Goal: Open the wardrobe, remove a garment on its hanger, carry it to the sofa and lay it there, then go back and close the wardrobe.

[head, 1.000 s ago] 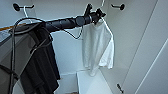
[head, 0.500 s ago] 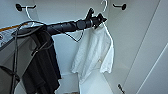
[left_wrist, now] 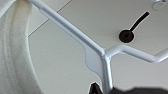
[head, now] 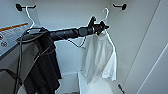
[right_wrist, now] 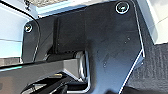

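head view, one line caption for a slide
Left end effector at the white T-shirt's hanger inside the open wardrobe.

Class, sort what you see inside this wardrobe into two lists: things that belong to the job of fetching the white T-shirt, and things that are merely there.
Belongs to the job:
white T-shirt
its hanger
wardrobe
left end effector, at the hanger's neck

Merely there:
black top
its hanger
wall hooks

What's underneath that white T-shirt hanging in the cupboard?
Beneath the white T-shirt lies the wardrobe's plain white bottom panel, its visible part bare. The shirt's hem hides the strip directly behind it. The left gripper is up at the hanger's neck, well above.
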Robot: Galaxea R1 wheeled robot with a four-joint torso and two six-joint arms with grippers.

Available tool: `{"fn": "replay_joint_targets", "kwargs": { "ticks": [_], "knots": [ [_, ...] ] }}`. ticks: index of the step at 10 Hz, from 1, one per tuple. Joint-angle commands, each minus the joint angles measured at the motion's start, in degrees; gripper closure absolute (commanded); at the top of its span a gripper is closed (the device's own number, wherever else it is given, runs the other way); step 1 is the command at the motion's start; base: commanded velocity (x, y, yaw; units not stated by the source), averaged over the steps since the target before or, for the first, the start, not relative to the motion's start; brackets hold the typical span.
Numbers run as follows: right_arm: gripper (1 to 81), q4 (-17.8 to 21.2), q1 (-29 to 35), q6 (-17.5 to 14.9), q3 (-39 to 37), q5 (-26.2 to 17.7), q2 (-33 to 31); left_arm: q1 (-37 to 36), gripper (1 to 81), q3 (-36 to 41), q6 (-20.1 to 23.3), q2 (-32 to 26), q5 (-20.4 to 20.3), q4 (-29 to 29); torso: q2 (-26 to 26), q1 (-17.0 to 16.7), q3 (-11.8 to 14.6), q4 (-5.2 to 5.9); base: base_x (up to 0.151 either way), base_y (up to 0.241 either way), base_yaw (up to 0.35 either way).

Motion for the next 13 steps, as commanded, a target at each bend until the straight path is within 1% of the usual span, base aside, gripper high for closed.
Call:
{"fn": "replay_joint_targets", "kwargs": {
  "ticks": [1,2,3,4,9,13],
  "knots": [
    [1.0,0.6,2.2,0.1,0.3,-3.0,0.0,-9.8,81.1,-4.3,1.6,6.6,-1.6,2.5,0.0,0.0,0.0,0.00,0.000,0.000,0.000],
    [1.0,0.6,2.1,0.1,0.3,-2.6,0.0,-9.5,81.1,-6.0,1.6,8.1,-1.5,2.7,0.0,0.0,0.0,0.00,0.000,0.000,0.000],
    [1.0,0.6,2.1,0.1,0.2,-2.0,0.0,-9.5,81.1,-7.7,1.7,10.3,-0.5,3.2,0.0,0.0,0.0,0.00,0.000,0.000,0.000],
    [1.0,0.6,2.1,0.1,0.2,-1.9,0.0,-9.5,81.1,-8.0,1.6,11.2,-0.1,3.3,0.0,0.0,0.0,0.00,0.000,0.000,0.000],
    [1.0,0.6,2.1,0.1,0.3,-1.9,-0.1,-7.6,81.1,-6.4,1.7,11.2,-0.4,3.3,0.0,0.0,0.0,0.00,0.000,0.000,0.000],
    [1.0,0.6,2.1,0.1,0.3,-1.9,-0.1,-7.5,81.1,-5.5,1.6,10.6,-0.6,3.3,0.0,0.0,0.0,0.00,-0.077,0.000,0.000]
  ]
}}
